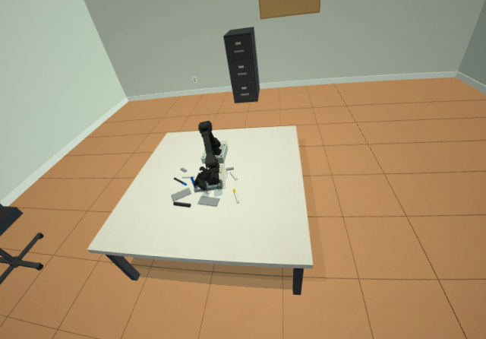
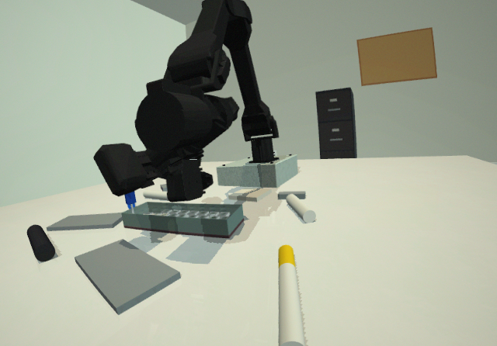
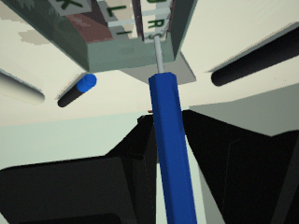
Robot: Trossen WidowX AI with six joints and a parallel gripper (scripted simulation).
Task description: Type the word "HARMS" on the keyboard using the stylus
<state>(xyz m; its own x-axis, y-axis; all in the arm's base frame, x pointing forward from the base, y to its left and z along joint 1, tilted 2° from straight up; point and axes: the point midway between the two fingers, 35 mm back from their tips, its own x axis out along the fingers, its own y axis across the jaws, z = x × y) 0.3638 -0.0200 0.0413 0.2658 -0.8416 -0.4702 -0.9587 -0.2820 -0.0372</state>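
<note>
My gripper (image 3: 167, 119) (image 2: 129, 193) (image 1: 200, 182) is shut on the blue stylus (image 3: 172, 149) (image 2: 129, 200), which it holds upright. The stylus's thin grey tip (image 3: 159, 53) reaches down onto a key at the near edge of the keyboard (image 3: 117, 53) (image 2: 180, 219) (image 1: 213, 186). In the exterior view this is the keyboard's left end. The tip hides the key, so I cannot read its letter. The keyboard is a grey-green block lying flat on the white table (image 1: 255, 217) (image 2: 401, 233), and the arm hangs over it.
A black marker with a blue cap (image 3: 77, 89) (image 1: 179, 180) lies beside the keyboard. Also around it are a black cylinder (image 2: 39, 243) (image 1: 181, 204), two grey slabs (image 2: 126, 274) (image 2: 84, 222), a yellow-capped white marker (image 2: 289, 294) (image 1: 235, 195) and a white cylinder (image 2: 300, 208). The arm's base block (image 2: 280, 170) stands behind.
</note>
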